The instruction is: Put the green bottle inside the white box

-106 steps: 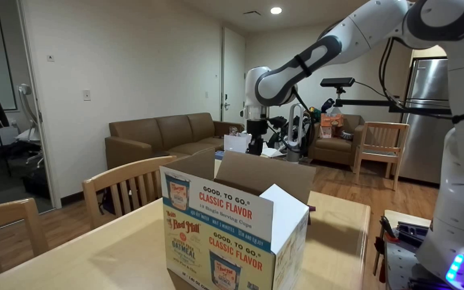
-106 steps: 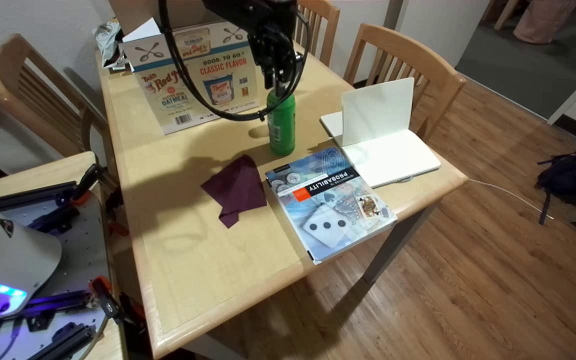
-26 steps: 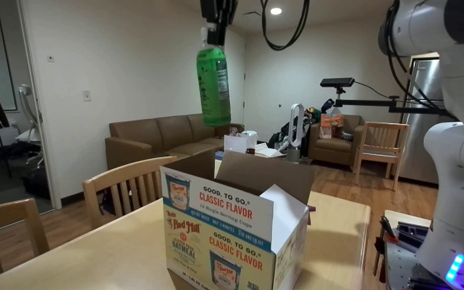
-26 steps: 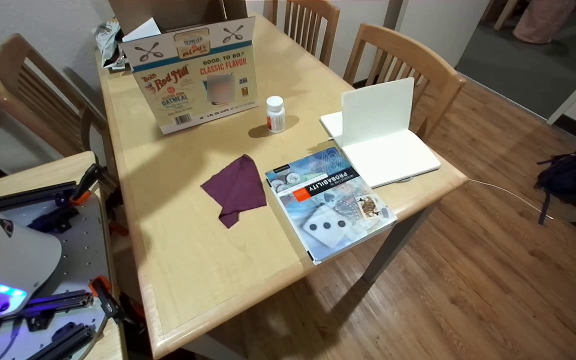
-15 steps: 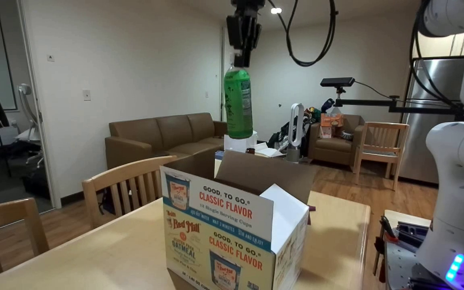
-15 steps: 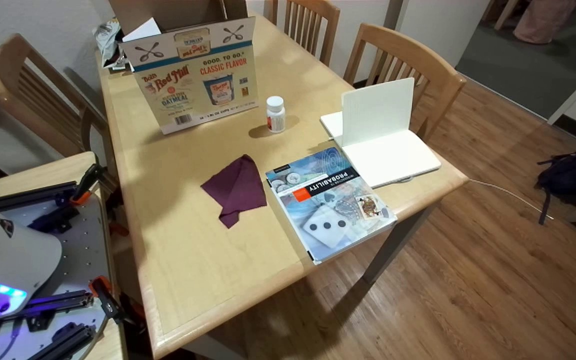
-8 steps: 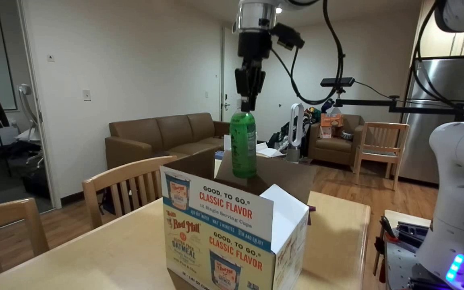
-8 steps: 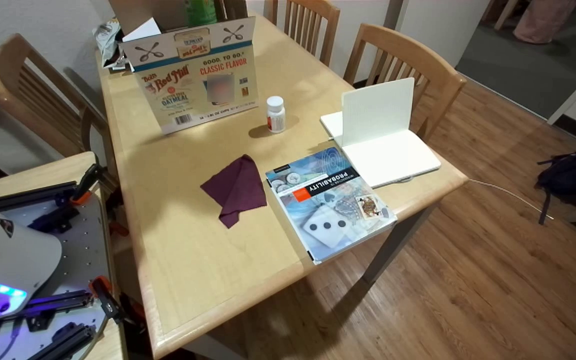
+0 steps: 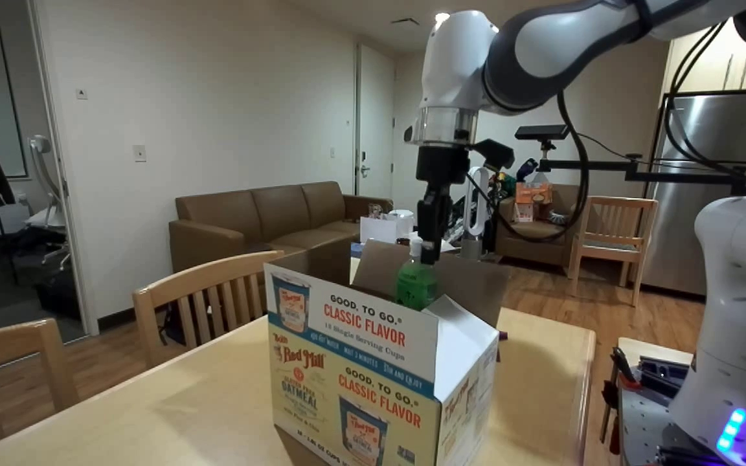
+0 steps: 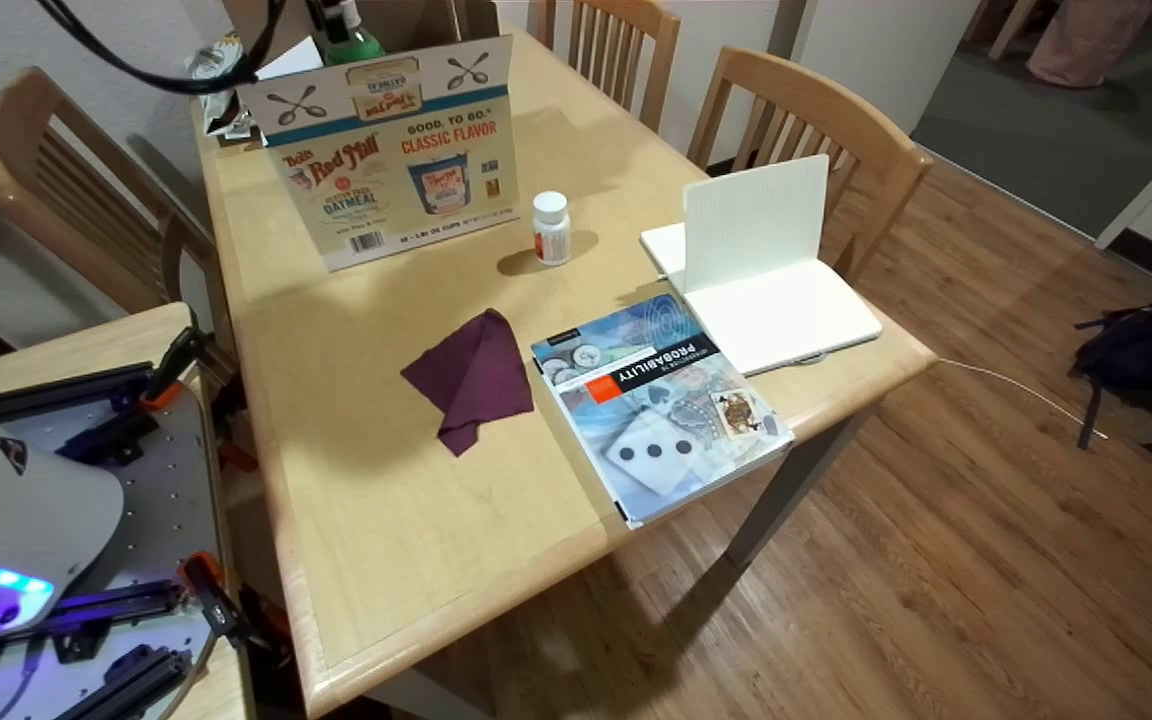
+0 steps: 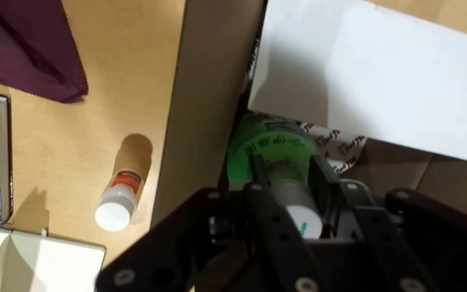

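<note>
Gripper (image 11: 289, 170) pinches bottle (image 9: 415, 286) near its top. Insertion into box (image 9: 355, 369) is partial; lowering and release likely remain.

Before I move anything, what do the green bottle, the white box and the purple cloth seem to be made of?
Green bottle: probably plastic, smooth, seemingly translucent near the cap; glass is possible.
White box: cardboard, judging by its matte brown inside; smooth printed outside.
Purple cloth: likely matte woven fabric, with soft folds.

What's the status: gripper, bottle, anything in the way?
Gripper shut on green bottle at the neck. Bottle partway into white box, base hidden. Possible snag: white flap over part of the opening.
</note>
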